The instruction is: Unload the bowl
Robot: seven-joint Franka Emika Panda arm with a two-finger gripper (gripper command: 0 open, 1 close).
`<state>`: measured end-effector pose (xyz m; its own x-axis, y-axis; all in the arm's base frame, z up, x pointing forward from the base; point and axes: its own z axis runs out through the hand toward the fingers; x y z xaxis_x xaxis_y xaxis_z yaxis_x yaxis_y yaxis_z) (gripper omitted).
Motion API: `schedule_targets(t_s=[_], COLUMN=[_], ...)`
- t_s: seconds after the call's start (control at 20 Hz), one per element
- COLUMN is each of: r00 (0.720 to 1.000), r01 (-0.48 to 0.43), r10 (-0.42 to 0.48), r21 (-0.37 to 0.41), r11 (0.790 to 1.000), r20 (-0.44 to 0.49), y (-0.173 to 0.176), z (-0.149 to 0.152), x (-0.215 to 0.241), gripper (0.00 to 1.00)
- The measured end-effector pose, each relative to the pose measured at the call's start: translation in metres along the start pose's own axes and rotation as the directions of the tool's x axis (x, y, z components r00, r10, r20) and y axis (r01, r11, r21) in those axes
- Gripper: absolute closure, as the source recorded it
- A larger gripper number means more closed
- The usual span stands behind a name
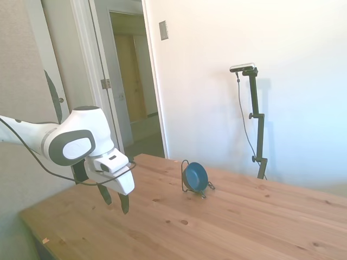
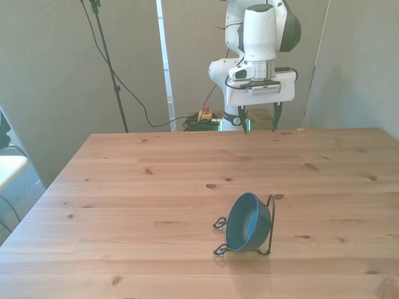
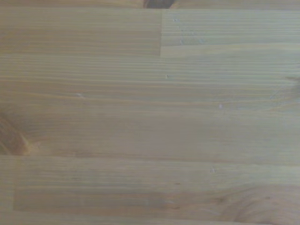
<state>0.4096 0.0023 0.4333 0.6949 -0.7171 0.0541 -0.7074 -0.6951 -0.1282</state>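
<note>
Low in the front view, right of centre, the bowl point(image 2: 248, 222) stands on edge in a thin wire rack point(image 2: 269, 225), its hollow facing the front view's left. Bare planks of the wooden table point(image 2: 156, 187) stretch behind it. At the top of that frame the gripper point(image 2: 259, 119) hangs over the table's far edge, well apart from the bowl, fingers spread and grasping nothing. The wrist view shows only wood grain.

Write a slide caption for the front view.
Blue bowl stands on edge in a wire rack; the open gripper hangs far behind.
</note>
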Motion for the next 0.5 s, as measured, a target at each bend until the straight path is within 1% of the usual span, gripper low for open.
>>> schedule_targets(t_s=[0.25, 0.5], r00=[1.0, 0.999], r01=[0.004, -0.019], r10=[-0.005, 0.02], r21=[-0.007, 0.039], r11=[1.0, 0.999], r20=[-0.014, -0.041], y=[0.0, -0.001], z=[0.0, -0.019], x=[0.001, 0.027], gripper=[0.0, 0.0])
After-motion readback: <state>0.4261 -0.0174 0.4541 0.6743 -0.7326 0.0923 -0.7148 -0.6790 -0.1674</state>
